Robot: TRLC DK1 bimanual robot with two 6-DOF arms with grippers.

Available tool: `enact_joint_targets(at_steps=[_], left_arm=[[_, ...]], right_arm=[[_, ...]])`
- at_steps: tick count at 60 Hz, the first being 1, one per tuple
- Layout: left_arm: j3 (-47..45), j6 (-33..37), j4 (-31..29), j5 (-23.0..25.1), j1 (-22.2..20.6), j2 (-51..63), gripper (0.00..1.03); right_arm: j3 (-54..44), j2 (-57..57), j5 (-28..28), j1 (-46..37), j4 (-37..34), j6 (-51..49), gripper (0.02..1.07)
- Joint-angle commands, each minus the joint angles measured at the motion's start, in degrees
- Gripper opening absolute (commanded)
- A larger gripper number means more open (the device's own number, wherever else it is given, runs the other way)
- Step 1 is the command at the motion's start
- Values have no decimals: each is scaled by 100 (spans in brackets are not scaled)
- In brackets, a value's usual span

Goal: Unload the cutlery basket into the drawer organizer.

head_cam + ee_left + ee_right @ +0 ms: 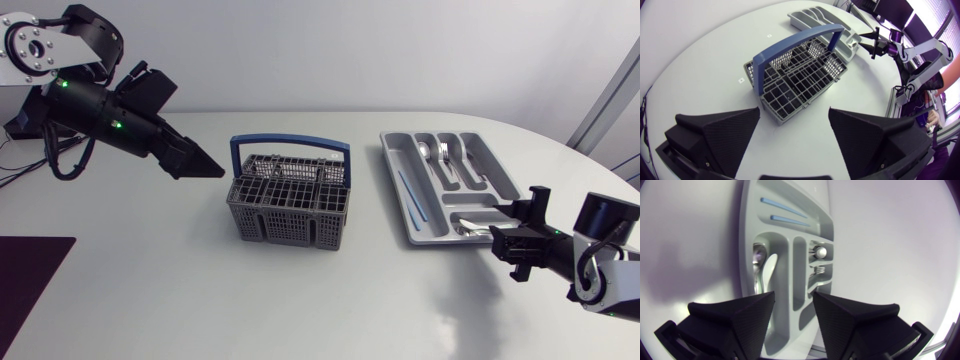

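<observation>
The basket (290,200) is matt grey plastic lattice with a smooth blue plastic handle (290,142); the organizer (395,155), smooth grey plastic, holds shiny metal cutlery (444,155).

A white counter (300,300) with a rounded far edge was lit evenly from above, and only soft grey shadows were cast on it. A dark rectangular patch (30,290) was seen at its near left corner. Small square marks (741,79) were dotted on its surface.

A robotics lab, I'd say. My left arm (95,105) and right arm (605,250) flank a white table (250,300) bearing a cutlery basket (285,225) and drawer organizer (492,165).
</observation>
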Motion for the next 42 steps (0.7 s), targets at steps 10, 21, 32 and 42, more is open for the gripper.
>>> enact_joint_targets(at_steps=[10,21,32,42], left_arm=[[-27,-147,7,-31,33,-167,99],[-62,-147,33,-110,104,-123,99],[-466,-270,842,-567,271,-61,99],[-607,-358,1457,-664,561,440,99]], right_arm=[[20,-1706,-257,-68,-1427,349,88],[477,-2532,-134,811,-2772,1957,88],[1092,-2506,560,2367,-3396,4022,88],[1883,-1653,877,3175,-3448,5569,86]])
